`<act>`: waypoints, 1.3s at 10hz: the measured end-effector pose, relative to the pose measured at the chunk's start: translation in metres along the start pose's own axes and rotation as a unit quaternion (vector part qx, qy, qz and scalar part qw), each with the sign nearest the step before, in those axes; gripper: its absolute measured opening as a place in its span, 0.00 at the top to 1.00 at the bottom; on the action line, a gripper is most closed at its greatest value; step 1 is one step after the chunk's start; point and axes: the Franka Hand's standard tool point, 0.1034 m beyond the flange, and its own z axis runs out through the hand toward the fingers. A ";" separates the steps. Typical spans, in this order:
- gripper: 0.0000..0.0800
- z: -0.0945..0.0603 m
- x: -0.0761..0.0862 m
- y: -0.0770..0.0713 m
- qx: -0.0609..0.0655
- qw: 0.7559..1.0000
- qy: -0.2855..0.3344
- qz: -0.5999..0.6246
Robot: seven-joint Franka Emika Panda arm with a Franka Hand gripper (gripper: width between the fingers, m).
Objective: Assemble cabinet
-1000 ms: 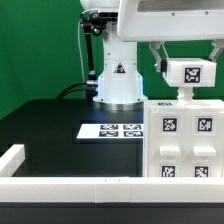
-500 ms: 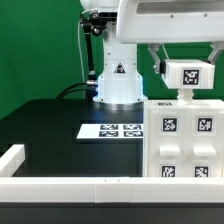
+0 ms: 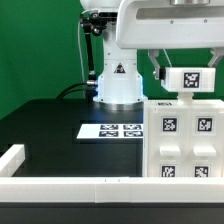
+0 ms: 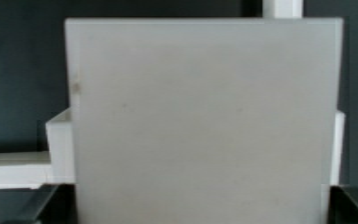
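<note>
1. Nearest the exterior camera, long white rail pieces lie along the front edge of the black surface. They are not involved in this step.

2. Behind them, at the exterior view's right, the cabinet stands on the surface. Its tagged front faces the camera. The frame edge cuts off its right side.

3. Directly above the cabinet top hangs the drawer block.
   - The pincer is clenched on the block. One dark finger shows at the block's left end.
   - In the wrist view, the block's plain white face fills almost the whole picture.
   - A narrow white piece shows between block and cabinet top. The pictures do not show which part it belongs to.

4. Orientation: the block's tagged face points toward the exterior camera. Its long axis lies level, running from the exterior view's left to its right, parallel to the cabinet's top edge.

5. Step in hand (judged): carrying the drawer block to the cabinet for fitting.

6. Next move (judged): keep the block level, square its edges to the cabinet, and lower it without tilt before the grip is let go.

7. Farther back, the marker board lies flat on the surface. The robot base stands behind it.
</note>
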 end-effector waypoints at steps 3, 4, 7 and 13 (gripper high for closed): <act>0.30 0.005 0.000 -0.002 -0.001 1.000 -0.003 0.000; 0.30 0.005 0.001 -0.002 -0.001 1.000 -0.002 0.000; 0.30 0.005 0.000 -0.002 -0.001 1.000 -0.002 0.000; 0.19 0.006 0.000 -0.002 -0.001 1.000 -0.003 0.000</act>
